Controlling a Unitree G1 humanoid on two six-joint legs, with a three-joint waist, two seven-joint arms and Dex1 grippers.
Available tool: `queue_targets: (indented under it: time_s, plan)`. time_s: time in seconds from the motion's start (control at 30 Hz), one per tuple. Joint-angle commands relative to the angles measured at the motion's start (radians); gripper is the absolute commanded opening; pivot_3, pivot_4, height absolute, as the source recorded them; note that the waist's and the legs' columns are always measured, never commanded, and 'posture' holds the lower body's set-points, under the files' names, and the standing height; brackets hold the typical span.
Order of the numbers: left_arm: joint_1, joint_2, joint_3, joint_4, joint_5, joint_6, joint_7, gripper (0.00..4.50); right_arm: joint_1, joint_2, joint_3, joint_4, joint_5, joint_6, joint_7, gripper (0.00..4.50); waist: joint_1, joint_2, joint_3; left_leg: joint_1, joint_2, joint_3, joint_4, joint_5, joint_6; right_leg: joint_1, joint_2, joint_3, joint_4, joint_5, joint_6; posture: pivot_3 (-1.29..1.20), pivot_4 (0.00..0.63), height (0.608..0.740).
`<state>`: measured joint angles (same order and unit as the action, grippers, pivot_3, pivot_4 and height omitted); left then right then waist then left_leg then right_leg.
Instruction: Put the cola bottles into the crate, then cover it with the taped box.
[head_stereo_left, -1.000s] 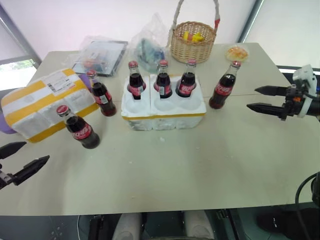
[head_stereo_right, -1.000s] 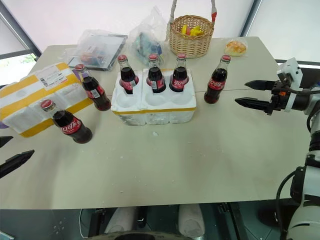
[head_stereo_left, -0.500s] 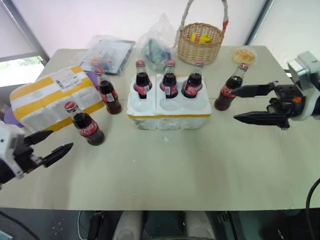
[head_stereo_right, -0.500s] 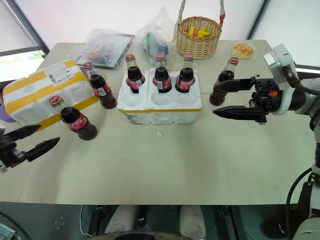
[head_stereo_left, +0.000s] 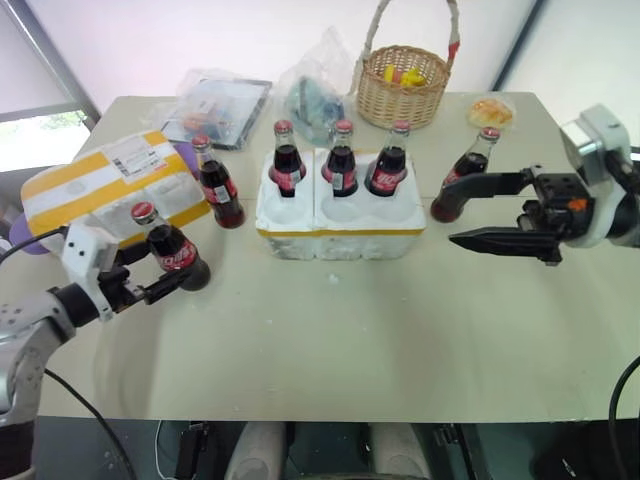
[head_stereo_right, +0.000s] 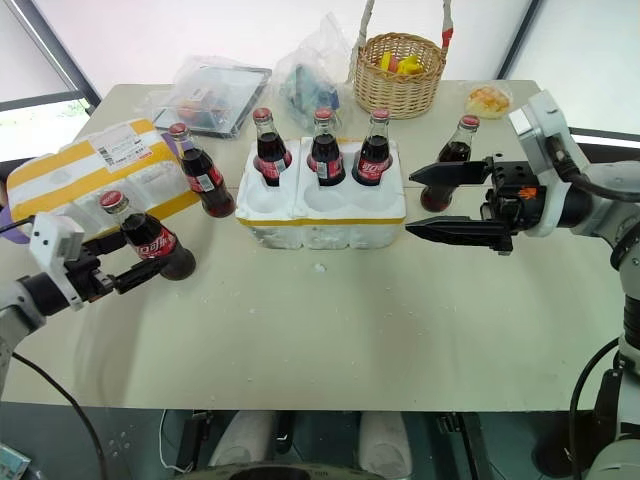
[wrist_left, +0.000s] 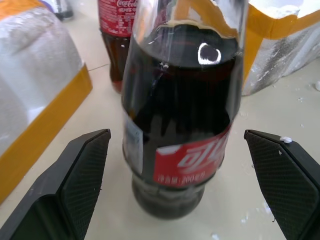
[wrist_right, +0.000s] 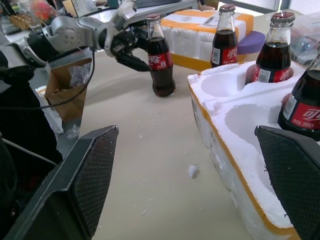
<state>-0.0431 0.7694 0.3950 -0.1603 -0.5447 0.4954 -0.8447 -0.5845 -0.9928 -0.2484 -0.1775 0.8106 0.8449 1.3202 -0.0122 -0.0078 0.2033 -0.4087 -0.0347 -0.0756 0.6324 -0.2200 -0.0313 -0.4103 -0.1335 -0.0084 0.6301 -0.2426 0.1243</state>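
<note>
Head views: left gripper (head_stereo_left: 172, 272) reaches in from the left edge of the table (head_stereo_left: 330, 340), fingers spread wide with the front-left cola bottle (head_stereo_left: 170, 250) standing between them; no clear contact, not clamped; right gripper (head_stereo_left: 490, 212) comes in from the right, pointing left, jaws wide apart, holding nothing; its upper finger crosses in front of the lone cola bottle right of the crate (head_stereo_left: 462, 180), and whether it touches I cannot tell; crate (head_stereo_left: 340, 215) sits mid-table, white foam with a yellow band, three bottles (head_stereo_left: 340, 165) upright in its back row of wells, front row of wells bare; another bottle (head_stereo_left: 217, 185) stands just left of the crate, near the taped box (head_stereo_left: 105, 195); taped box lies at the left, yellow stripes, white shipping label on top, print too small to read; wicker basket (head_stereo_left: 402, 85) behind the crate with yellow items inside; clear plastic bags (head_stereo_left: 312, 90) beside it.

Left wrist view: both black fingers (wrist_left: 80, 175) stand well apart either side of the bottle (wrist_left: 180, 115), gaps visible on both sides; red label with white script, small white line reads roughly "200" with further characters I cannot make out; second bottle's label behind shows part of "Coca-Cola" script; taped box wall and yellow band alongside.

Right wrist view: fingers (wrist_right: 85, 185) wide apart, nothing between them but table and the crate corner (wrist_right: 225, 150); bare wells showing; the left gripper (wrist_right: 131, 47) seen beyond, straddling its bottle (wrist_right: 160, 60); bottles carry red labels with white script, unreadable here.
</note>
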Motion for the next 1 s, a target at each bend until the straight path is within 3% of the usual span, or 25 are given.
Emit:
queue_targets:
  time_s: [0.03, 0.17, 0.3, 0.63, 0.87, 1.0]
  plan:
    - [-0.056, -0.007, -0.033, 0.034, 0.023, -0.028, 0.006, 4.48, 0.002, -0.001, -0.034, -0.037, 0.040, 0.001, -0.023, 4.50, 0.001, 0.000, 0.000, 0.000, 0.000, 0.000, 0.000, 0.000, 0.000, 0.000, 0.000, 0.000, 0.000, 0.001, 0.001, 0.00, 0.150, 0.737]
    - [-0.084, -0.014, -0.059, 0.057, 0.018, -0.036, -0.023, 4.48, 0.009, 0.000, -0.035, -0.044, 0.054, 0.000, -0.045, 4.50, 0.000, 0.000, 0.000, 0.000, 0.000, 0.000, 0.000, 0.000, 0.000, 0.000, 0.000, 0.000, 0.000, 0.002, 0.003, 0.00, 0.150, 0.737]
    - [-0.077, -0.004, -0.058, 0.038, -0.005, -0.014, -0.058, 2.80, 0.020, -0.001, -0.037, -0.053, 0.069, -0.001, -0.063, 4.50, 0.000, -0.001, 0.000, 0.000, 0.000, 0.000, -0.001, 0.000, 0.000, 0.000, 0.000, 0.000, 0.000, 0.002, 0.003, 0.00, 0.150, 0.737]
    - [-0.163, 0.119, -0.048, -0.052, -0.098, 0.135, -0.140, 2.82, 0.036, -0.005, -0.040, -0.038, 0.079, -0.019, -0.077, 4.50, 0.000, -0.003, 0.002, -0.001, 0.000, 0.000, -0.001, 0.000, 0.000, -0.001, 0.000, 0.000, -0.001, 0.001, 0.002, 0.00, 0.150, 0.737]
    - [-0.456, 0.260, -0.148, -0.048, -0.198, 0.322, -0.267, 2.82, 0.072, 0.004, -0.049, -0.045, 0.075, -0.039, -0.090, 4.50, 0.000, -0.007, 0.004, -0.002, -0.001, 0.000, 0.000, 0.000, 0.000, 0.000, 0.000, 0.000, -0.001, 0.002, 0.004, 0.00, 0.150, 0.737]
    - [-0.701, 0.217, -0.239, -0.004, -0.232, 0.420, -0.255, 2.82, 0.109, 0.014, -0.066, -0.065, 0.082, -0.047, -0.105, 4.50, 0.001, -0.008, 0.005, -0.002, -0.001, -0.001, 0.000, 0.000, 0.000, -0.001, 0.001, 0.000, 0.000, 0.002, 0.005, 0.00, 0.150, 0.737]
